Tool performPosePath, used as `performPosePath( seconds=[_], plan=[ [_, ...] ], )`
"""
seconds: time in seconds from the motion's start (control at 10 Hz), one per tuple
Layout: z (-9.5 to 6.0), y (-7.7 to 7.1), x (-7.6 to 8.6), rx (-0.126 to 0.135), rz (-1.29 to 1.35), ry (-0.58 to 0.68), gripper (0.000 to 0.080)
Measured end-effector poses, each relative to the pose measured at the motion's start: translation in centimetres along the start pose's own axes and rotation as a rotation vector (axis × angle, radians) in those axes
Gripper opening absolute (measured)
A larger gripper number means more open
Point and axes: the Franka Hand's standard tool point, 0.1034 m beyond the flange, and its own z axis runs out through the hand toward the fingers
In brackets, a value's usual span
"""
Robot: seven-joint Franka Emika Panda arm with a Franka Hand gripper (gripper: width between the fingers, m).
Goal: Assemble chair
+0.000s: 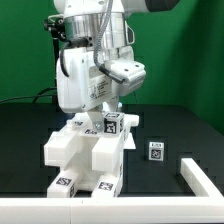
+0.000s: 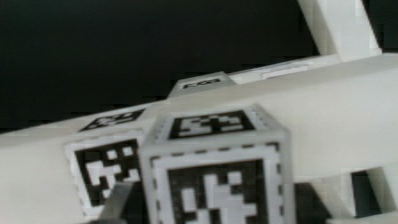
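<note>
Chair (image 1: 88, 158) piece (image 1: 113, 124) sits gripped in our claw (image 1: 112, 112); we risk jamming it if it tilts during seating.

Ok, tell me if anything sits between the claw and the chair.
A tagged block does. The claw is down at the top of the chair, with a tagged block filling the wrist view close up; it grips that block.

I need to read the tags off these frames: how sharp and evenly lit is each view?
Exterior view: even light, no glare, chair sharp, but its tags and the lone tag are too small to read. Wrist view: close and soft; the nearest tag is blurred and cut by the frame edge, the farther tags contrasty but slanted.
</note>
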Motion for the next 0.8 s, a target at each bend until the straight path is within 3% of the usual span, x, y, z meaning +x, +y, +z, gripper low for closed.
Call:
performPosePath(
  seconds=[0.6,0.7,0.8],
  plan=[
    [0.33,0.24,-0.08,0.002,-0.052,0.004,0.0284],
    [0.45,0.30,-0.08,0.000,-0.055,0.005,0.0512],
    [0.45,0.30,-0.09,0.000,-0.058,0.005,0.0512]
  ],
)
